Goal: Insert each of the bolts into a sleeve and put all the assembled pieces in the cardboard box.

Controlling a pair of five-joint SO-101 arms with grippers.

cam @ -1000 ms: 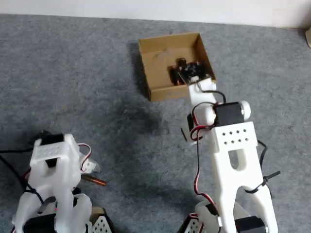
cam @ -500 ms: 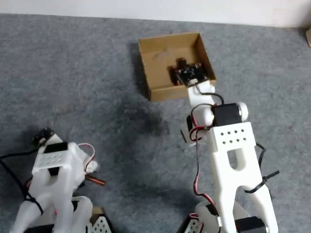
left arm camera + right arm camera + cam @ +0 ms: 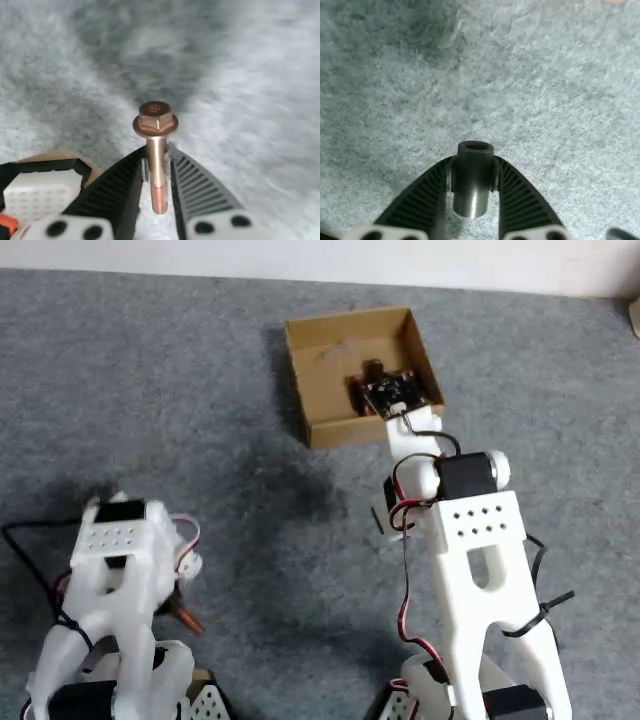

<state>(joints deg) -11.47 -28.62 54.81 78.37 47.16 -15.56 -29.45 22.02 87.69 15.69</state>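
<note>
My left gripper (image 3: 156, 151) is shut on a copper bolt (image 3: 156, 131), whose hex head sticks out past the fingertips over the grey carpet. From above, this bolt (image 3: 186, 618) pokes out beneath the left arm at the lower left. A dark sleeve (image 3: 472, 176) stands upright in my right gripper (image 3: 473, 162), open end outward, with the jaws shut on it. That gripper (image 3: 384, 510) hangs under the right arm, just in front of the cardboard box (image 3: 330, 426). The box's inside is partly hidden by the arm's dark wrist parts.
Grey carpet (image 3: 250, 500) covers the table between the two arms and the box. A white arm base and a tan piece (image 3: 55, 156) lie close in front of the left gripper. The table's far edge runs behind the box.
The left arm has shifted and turned, so the bolt that pointed right now angles down toward the front. The right arm's wrist moved slightly over the box, then kept still.
</note>
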